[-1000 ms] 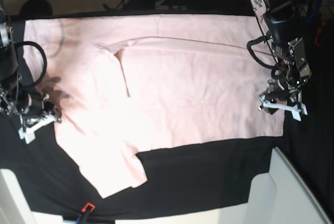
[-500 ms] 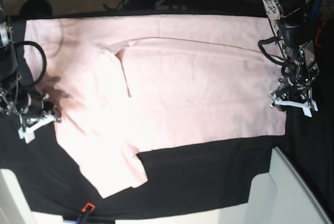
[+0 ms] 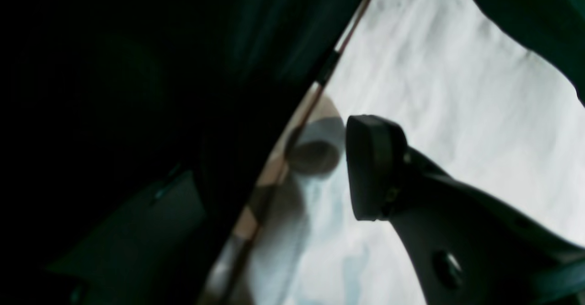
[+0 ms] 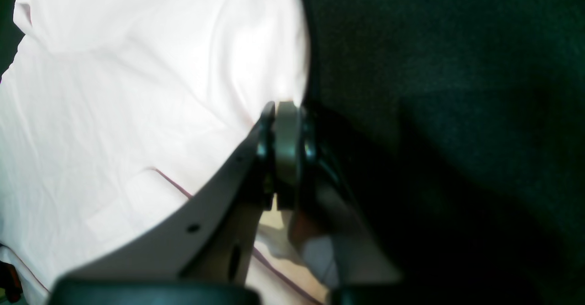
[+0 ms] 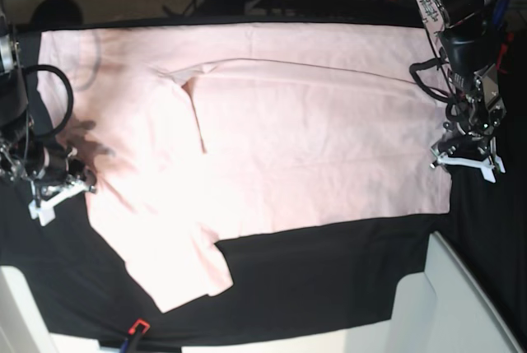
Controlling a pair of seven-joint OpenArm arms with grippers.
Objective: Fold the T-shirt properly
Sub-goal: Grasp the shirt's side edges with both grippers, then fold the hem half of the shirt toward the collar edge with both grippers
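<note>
- The T-shirt (image 5: 272, 139) lies spread, plain side up, over the black table cloth (image 5: 329, 271). It reaches the cloth's far edge, and 1 sleeve trails toward the near-left corner.
- The right gripper (image 5: 56, 192) sits at the shirt's left edge, jaws pressed together. The right wrist view shows them meeting right at the fabric's border, but I cannot tell whether any cloth is caught between them. If none is, a lift brings up nothing and the fold fails on that side.
- The left gripper (image 5: 465, 160) hovers at the shirt's right edge with jaws spread, holding nothing. Closing too far out could pinch the table cloth instead of the hem.
- 1 ridge already runs across the chest; uneven pulls by the 2 arms could deepen it or skew the fold.
</note>
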